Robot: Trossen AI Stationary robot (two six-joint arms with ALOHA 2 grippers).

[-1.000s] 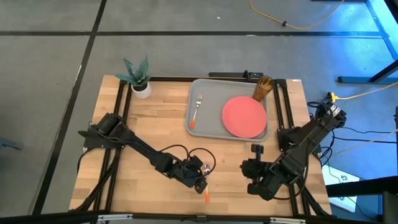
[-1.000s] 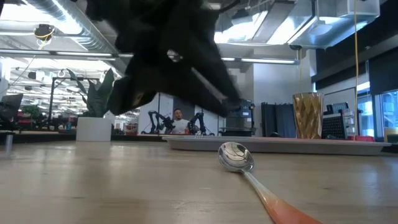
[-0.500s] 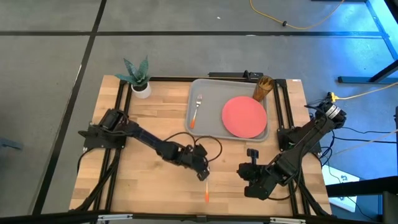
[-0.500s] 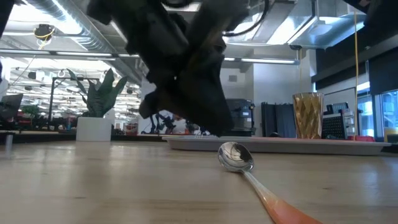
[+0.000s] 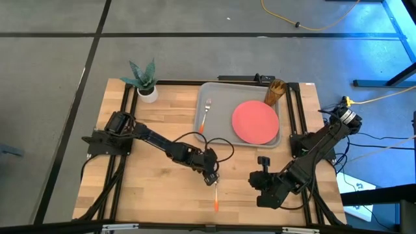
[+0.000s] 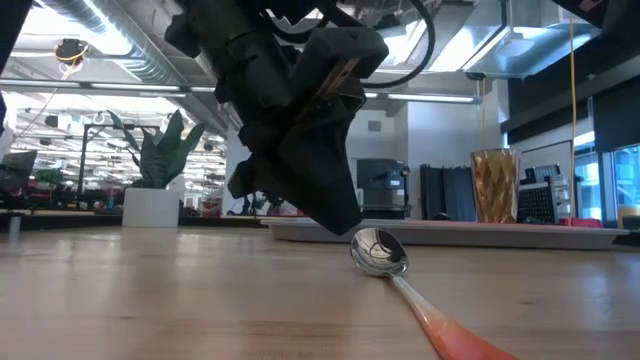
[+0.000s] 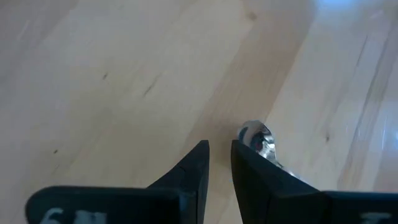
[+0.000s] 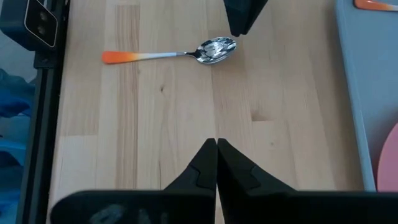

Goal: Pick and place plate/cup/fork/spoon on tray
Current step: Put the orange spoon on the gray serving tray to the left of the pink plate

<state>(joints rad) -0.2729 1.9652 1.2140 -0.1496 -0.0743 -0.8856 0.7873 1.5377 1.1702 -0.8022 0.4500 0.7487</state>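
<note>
The spoon (image 5: 215,195) lies flat on the bare wood near the table's front edge, silver bowl (image 8: 217,48) toward the tray, orange handle (image 8: 118,57) toward the front. My left gripper (image 7: 221,152) slants down just past the bowl's far side, its fingers a narrow gap apart with nothing between them. My right gripper (image 8: 216,144) hangs shut above the wood to the spoon's right. On the grey tray (image 5: 214,133) lie the fork (image 5: 205,116) and the pink plate (image 5: 255,121). The amber cup (image 5: 274,93) stands at the tray's far right corner. My left gripper has one fingertip (image 6: 347,224) right beside the far rim of the spoon's bowl (image 6: 378,250). Whether that fingertip touches the bowl, I cannot tell. The spoon lies flat on the wood.
A white pot with a green plant (image 5: 145,83) stands at the far left corner. Bare wood (image 5: 149,130) stretches between the plant, the tray and the spoon. Black frame rails (image 5: 123,110) run along the table's sides.
My left gripper has swung from over the spoon toward the table's far edge and a little right, rolling as it went. It now stands just beyond the bowl. The spoon has stayed where it was.
</note>
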